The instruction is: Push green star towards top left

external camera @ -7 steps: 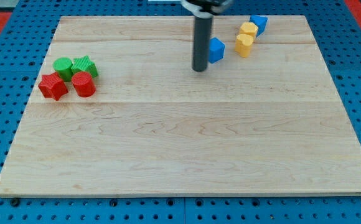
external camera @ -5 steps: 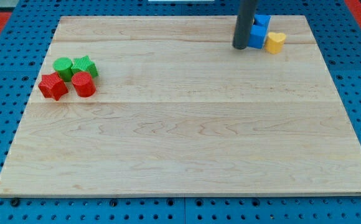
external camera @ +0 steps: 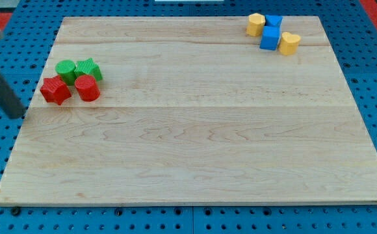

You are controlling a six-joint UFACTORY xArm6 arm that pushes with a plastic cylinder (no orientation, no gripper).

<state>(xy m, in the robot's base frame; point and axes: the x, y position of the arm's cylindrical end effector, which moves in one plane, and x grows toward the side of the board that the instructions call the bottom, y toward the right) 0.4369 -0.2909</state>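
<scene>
The green star [external camera: 88, 67] sits near the board's left edge in a tight cluster, with a green cylinder [external camera: 65, 69] touching its left side, a red cylinder [external camera: 87, 88] just below it and a red star [external camera: 55, 90] at the lower left. My tip [external camera: 16, 114] is at the view's far left, at the board's left edge, below and left of the red star and apart from the cluster.
At the view's top right, two blue blocks [external camera: 270, 37] stand between a yellow block [external camera: 255, 24] on the left and a yellow heart-shaped block [external camera: 289, 43] on the right. The wooden board [external camera: 195, 143] lies on a blue pegboard.
My tip has moved from the top right, beside the blue blocks, to the far left edge of the board. The blue and yellow blocks were pushed into a tighter group at the top right.
</scene>
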